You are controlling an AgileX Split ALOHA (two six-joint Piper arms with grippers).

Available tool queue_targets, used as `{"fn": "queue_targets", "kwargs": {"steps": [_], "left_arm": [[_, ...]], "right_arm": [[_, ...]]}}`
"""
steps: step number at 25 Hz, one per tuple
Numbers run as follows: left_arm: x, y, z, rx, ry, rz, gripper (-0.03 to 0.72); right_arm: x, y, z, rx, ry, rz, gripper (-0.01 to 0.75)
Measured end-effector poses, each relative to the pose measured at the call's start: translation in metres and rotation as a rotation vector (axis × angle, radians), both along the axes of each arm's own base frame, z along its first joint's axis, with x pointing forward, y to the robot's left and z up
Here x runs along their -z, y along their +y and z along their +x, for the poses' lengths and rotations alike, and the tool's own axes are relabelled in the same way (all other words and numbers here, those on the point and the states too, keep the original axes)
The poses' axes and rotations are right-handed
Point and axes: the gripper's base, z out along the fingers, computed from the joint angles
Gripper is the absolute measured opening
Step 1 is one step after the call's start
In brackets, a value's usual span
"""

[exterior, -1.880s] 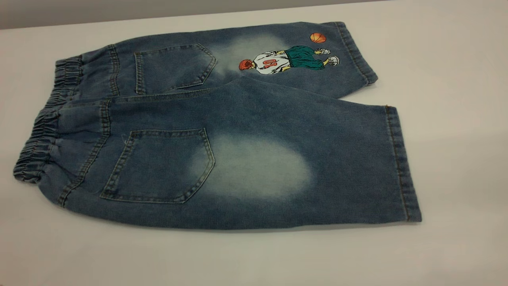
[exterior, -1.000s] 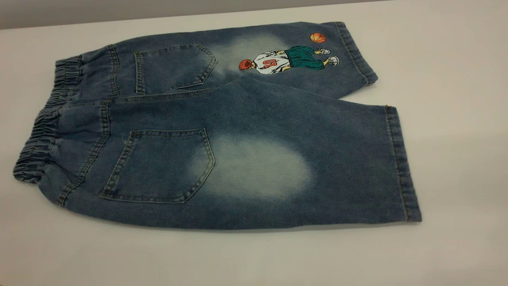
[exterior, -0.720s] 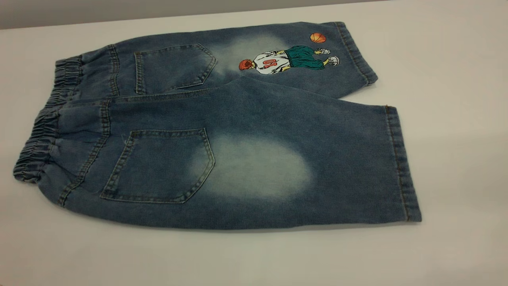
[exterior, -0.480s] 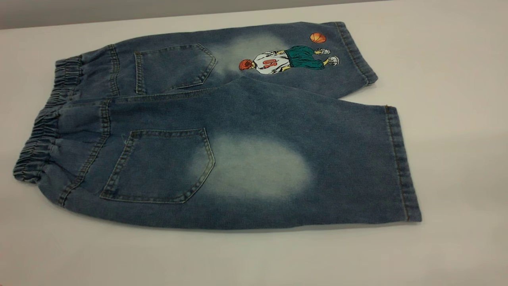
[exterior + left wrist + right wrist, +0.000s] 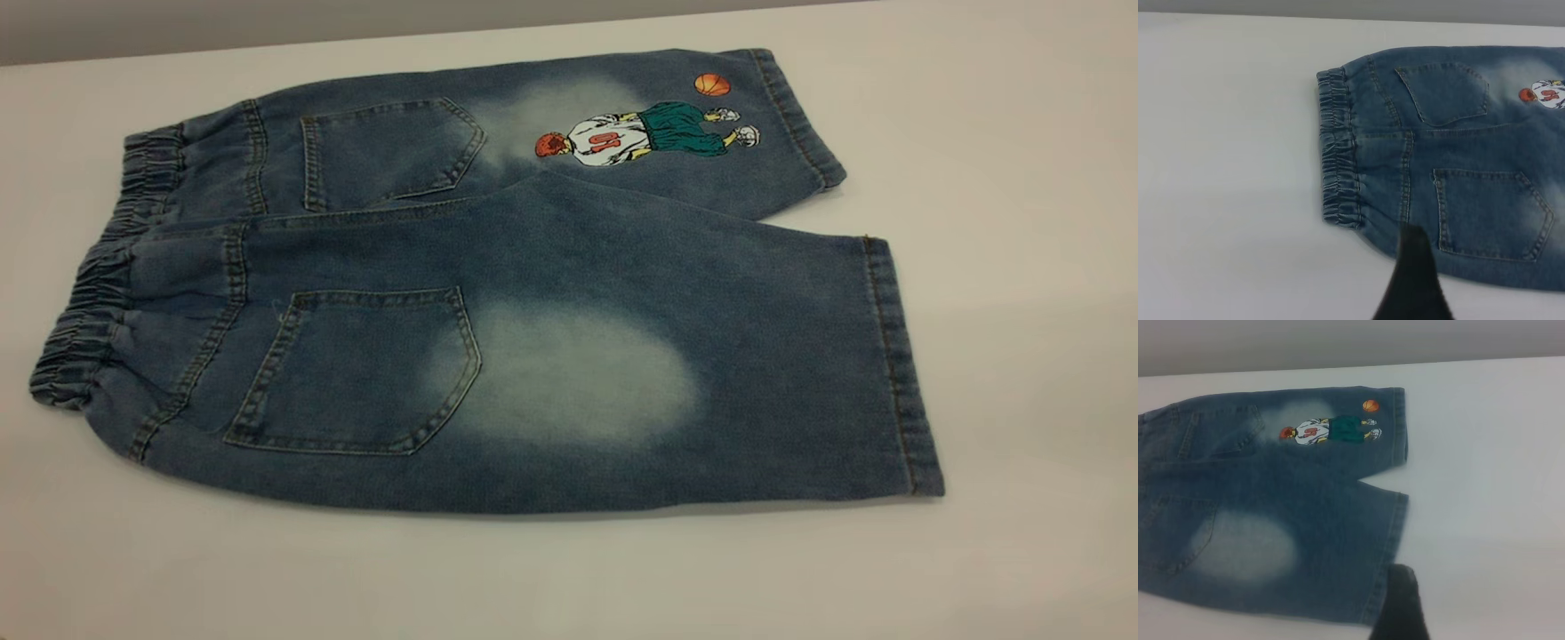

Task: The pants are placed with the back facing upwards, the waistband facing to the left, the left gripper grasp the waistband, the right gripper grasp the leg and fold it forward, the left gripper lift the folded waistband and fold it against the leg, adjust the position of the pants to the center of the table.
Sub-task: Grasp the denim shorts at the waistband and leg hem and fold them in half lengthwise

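The blue denim pants (image 5: 533, 249) lie flat on the white table (image 5: 1022, 178), back pockets up. The gathered waistband (image 5: 98, 293) points left. The plain leg (image 5: 711, 373) with its pale patch lies nearest the camera, and the leg with the basketball player print (image 5: 640, 133) lies behind it. Neither gripper appears in the exterior view. In the left wrist view a black part of the left gripper (image 5: 1411, 267) hangs over the pants' near edge, close to the waistband (image 5: 1338, 153). In the right wrist view the right gripper (image 5: 1401, 600) hovers by the plain leg's hem (image 5: 1390, 547).
Bare white table surrounds the pants on every side, with wide strips at the front (image 5: 569, 578) and right. The table's far edge (image 5: 267, 40) runs just behind the printed leg, and a grey wall lies beyond it.
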Motion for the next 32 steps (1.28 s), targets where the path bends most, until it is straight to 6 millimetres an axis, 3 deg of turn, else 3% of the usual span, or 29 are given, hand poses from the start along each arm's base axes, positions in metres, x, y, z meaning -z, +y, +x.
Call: {"fn": "queue_targets", "kwargs": {"steps": [3, 6, 13, 17, 18, 19, 24, 28, 32], "left_arm": [[-0.003, 0.000, 0.001, -0.015, 0.062, -0.024, 0.486], [-0.005, 0.001, 0.016, -0.048, 0.148, -0.037, 0.486], [-0.015, 0.000, 0.096, -0.111, 0.259, -0.063, 0.486], [-0.004, -0.002, 0.151, -0.088, 0.338, -0.027, 0.486], [-0.004, -0.002, 0.151, -0.088, 0.338, -0.027, 0.486], [0.009, -0.004, 0.178, -0.077, 0.391, -0.010, 0.486], [0.049, -0.003, 0.230, -0.092, 0.536, -0.009, 0.486], [0.086, 0.014, 0.257, -0.175, 0.663, -0.063, 0.486], [0.118, 0.035, 0.264, -0.227, 0.790, -0.125, 0.486]], "right_arm": [[-0.003, 0.001, 0.000, -0.007, -0.001, 0.011, 0.483], [-0.010, 0.005, 0.013, -0.033, 0.004, 0.004, 0.483], [-0.006, 0.019, 0.074, -0.093, 0.231, 0.012, 0.483], [0.002, 0.025, 0.114, -0.066, 0.313, 0.064, 0.483], [0.006, 0.026, 0.123, -0.056, 0.332, 0.064, 0.483], [0.008, 0.026, 0.131, -0.043, 0.338, 0.067, 0.483], [0.030, 0.028, 0.167, 0.008, 0.422, 0.081, 0.483], [0.048, 0.030, 0.186, 0.038, 0.488, 0.079, 0.483], [0.061, 0.030, 0.198, 0.056, 0.522, 0.071, 0.483]]}}
